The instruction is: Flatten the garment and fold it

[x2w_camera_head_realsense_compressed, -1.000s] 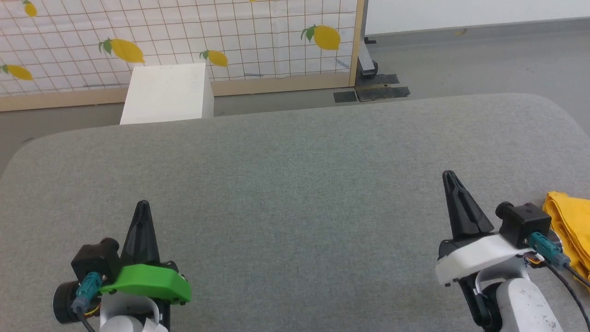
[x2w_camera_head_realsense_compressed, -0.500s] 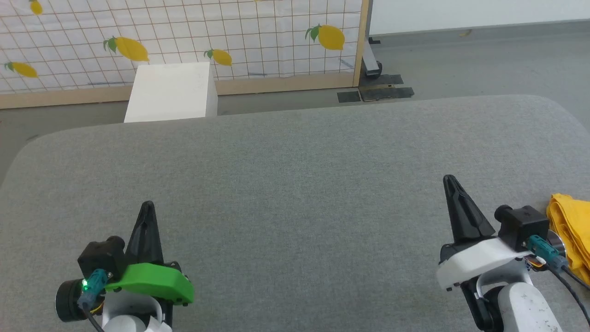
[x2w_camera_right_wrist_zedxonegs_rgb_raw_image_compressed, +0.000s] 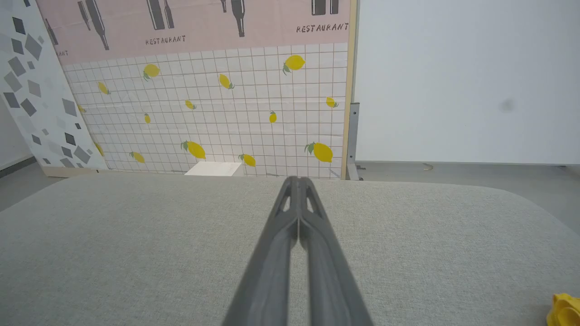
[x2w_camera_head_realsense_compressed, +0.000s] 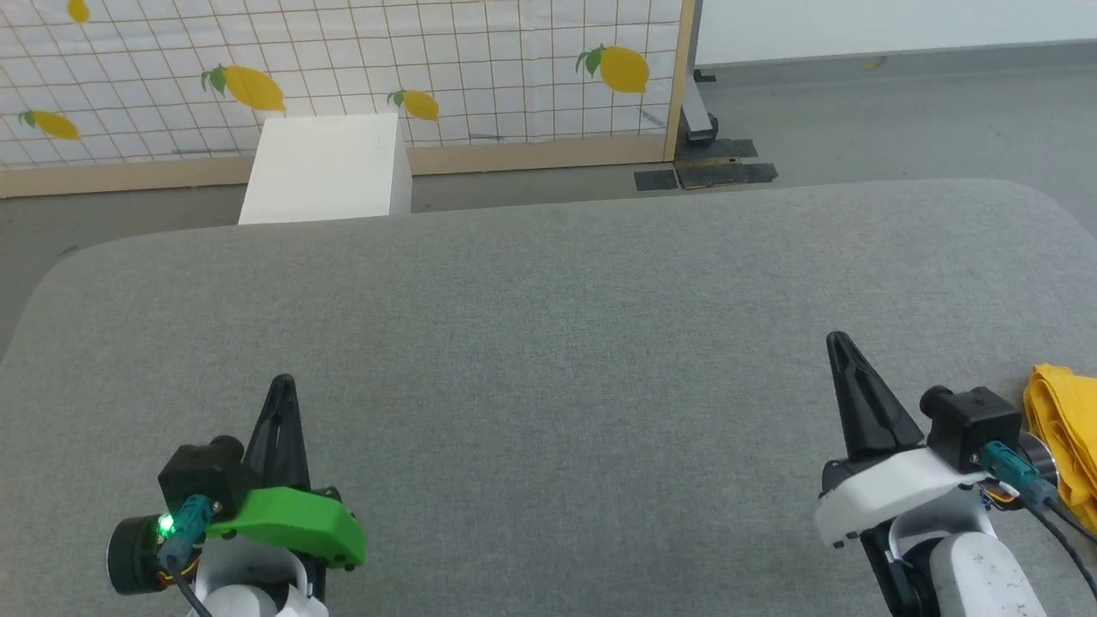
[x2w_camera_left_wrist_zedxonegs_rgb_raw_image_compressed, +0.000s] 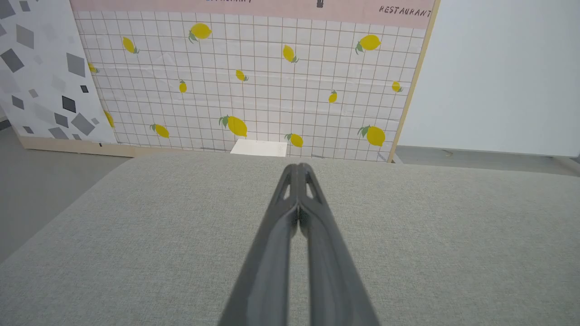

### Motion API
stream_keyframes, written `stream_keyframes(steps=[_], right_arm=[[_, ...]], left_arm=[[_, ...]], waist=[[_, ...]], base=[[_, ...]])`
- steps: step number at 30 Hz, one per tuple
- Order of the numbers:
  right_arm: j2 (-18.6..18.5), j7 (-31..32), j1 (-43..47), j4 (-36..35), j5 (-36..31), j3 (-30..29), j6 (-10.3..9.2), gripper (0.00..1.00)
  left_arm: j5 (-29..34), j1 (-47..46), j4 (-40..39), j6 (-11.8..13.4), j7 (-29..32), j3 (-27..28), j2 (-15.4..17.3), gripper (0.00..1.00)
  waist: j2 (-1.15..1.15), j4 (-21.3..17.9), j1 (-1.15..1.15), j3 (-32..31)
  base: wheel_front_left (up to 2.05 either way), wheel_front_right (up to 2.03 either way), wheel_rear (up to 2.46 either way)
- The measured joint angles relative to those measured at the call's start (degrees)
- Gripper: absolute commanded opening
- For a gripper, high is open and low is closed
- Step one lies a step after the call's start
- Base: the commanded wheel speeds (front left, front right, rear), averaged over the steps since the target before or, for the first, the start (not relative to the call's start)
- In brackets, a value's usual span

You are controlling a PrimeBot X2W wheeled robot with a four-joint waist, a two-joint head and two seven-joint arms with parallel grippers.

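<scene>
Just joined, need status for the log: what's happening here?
Nothing is being handled yet. The left pincer and right pincer are both shut and empty, poised over the grey table with fingers pointing away from the robot. The yellow garment lies bunched up at the table's right edge, just beyond the right arm's wrist, and neither pincer has hold of it. Flattening and folding have not started.
</scene>
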Motion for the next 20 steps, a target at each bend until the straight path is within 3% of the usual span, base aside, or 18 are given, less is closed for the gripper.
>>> stream_keyframes(steps=[20], right_arm=[[0.0,1.8,1.4,-2.0,-2.0,-0.4,0.0,0.0]], left_arm=[[2.6,0.1,-0.3,-0.3,2.1,-0.4,-0.2,0.0]], waist=[[0.0,0.9,0.0,0.1]], base=[[0.0,0.0,0.0]])
